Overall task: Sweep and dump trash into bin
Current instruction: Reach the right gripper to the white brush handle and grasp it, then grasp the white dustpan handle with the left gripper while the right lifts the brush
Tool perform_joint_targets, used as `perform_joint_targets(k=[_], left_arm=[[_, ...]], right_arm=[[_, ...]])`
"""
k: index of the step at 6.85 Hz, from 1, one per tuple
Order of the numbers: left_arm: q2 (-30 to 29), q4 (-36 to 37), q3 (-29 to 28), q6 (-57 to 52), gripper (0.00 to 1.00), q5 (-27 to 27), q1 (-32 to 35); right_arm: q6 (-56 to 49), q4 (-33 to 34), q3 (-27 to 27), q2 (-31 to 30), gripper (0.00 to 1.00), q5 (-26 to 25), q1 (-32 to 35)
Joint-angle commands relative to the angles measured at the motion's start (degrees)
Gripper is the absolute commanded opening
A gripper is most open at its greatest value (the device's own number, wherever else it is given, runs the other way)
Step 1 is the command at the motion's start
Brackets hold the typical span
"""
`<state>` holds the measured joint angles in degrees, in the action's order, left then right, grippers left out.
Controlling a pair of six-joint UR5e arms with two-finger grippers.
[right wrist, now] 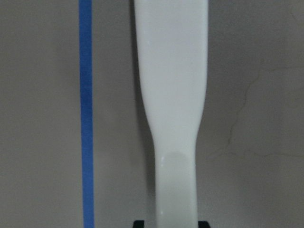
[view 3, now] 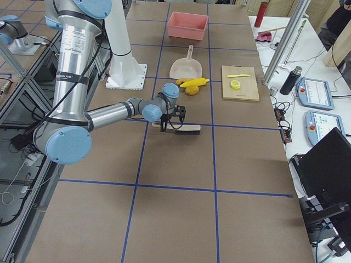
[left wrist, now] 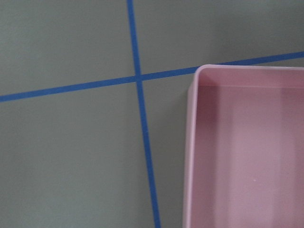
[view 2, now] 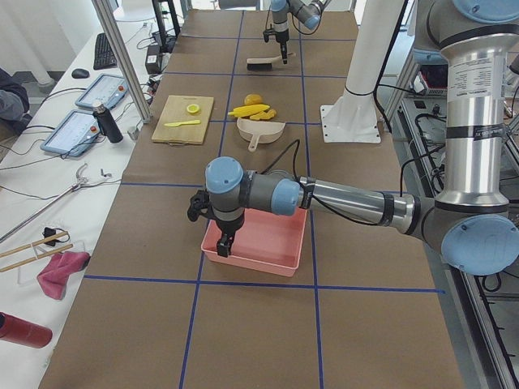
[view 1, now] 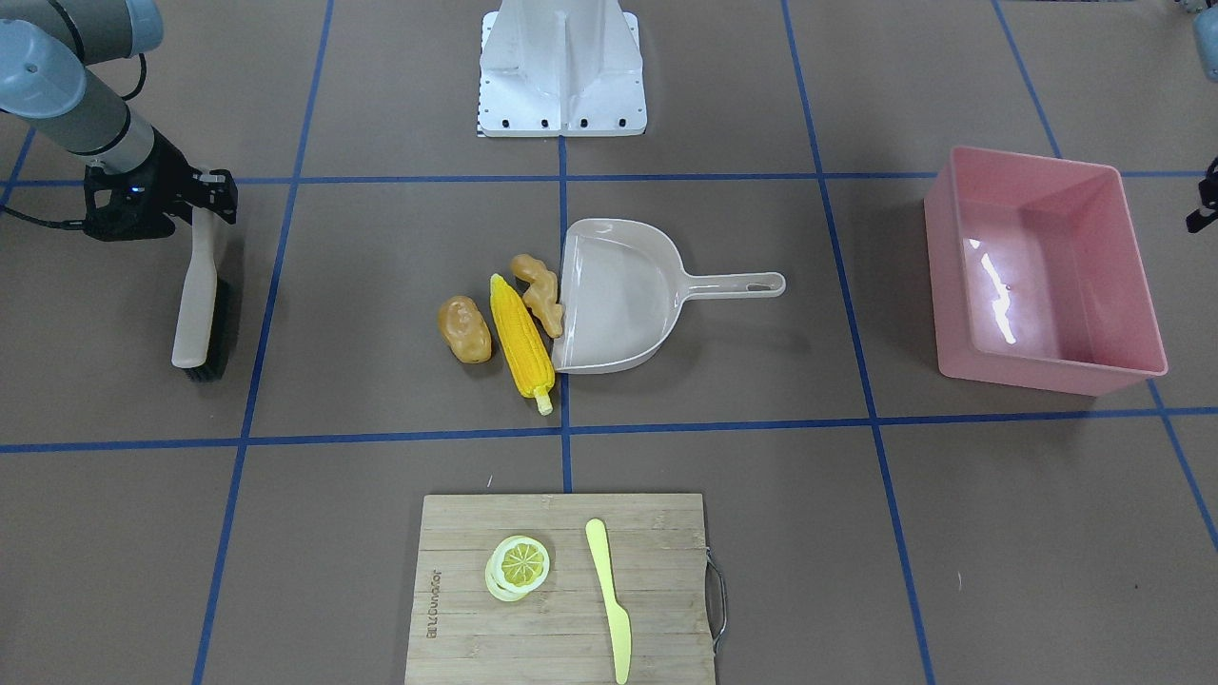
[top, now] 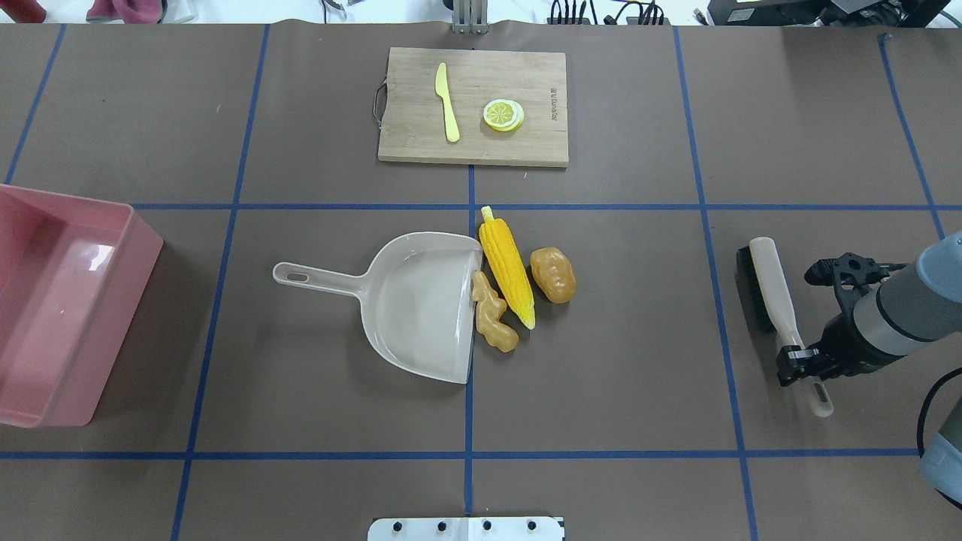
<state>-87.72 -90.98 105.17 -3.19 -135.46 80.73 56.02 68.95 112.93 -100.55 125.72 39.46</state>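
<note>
The yellow corn cob, the brownish potato and the tan ginger root lie together on the table at the open mouth of the beige dustpan; the ginger touches its lip. The pink bin stands apart, beyond the dustpan's handle. My right gripper is closing on the handle of a beige brush that lies on the table; the handle fills the right wrist view. My left gripper hangs over the bin's edge; it is open.
A wooden cutting board with a lemon slice and a pale yellow knife lies on the operators' side. The white robot base stands at the table's near edge. Blue tape lines cross the brown table.
</note>
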Motion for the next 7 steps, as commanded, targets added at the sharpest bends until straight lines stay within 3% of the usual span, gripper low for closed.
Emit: perform_joint_targets(k=[1, 2, 4, 5, 7], left_arm=[[-3.9, -2.6, 4.7, -0.4, 0.99, 0.0, -8.9], [-4.7, -9.7, 4.7, -0.4, 0.99, 0.1, -12.5], [-4.7, -24.2, 6.2, -0.4, 0.99, 5.5, -22.5], [-4.9, -25.5, 7.7, -1.8, 0.99, 7.3, -26.9], [-9.4, -24.3, 6.5, -17.0, 0.99, 10.7, -34.6]], right_arm=[[0.0, 0.0, 0.5, -0.3, 0.12, 0.2, 0.1], [-0.6, 0.0, 0.6, -0.3, 0.0, 0.2, 0.1], [-1.4, 2.3, 3.8, -0.4, 0.0, 0.4, 2.4], [-5.5, 7.8, 6.8, -0.1, 0.0, 1.4, 5.7], [-12.9, 20.3, 10.9, 2.3, 0.0, 0.2, 8.3]])
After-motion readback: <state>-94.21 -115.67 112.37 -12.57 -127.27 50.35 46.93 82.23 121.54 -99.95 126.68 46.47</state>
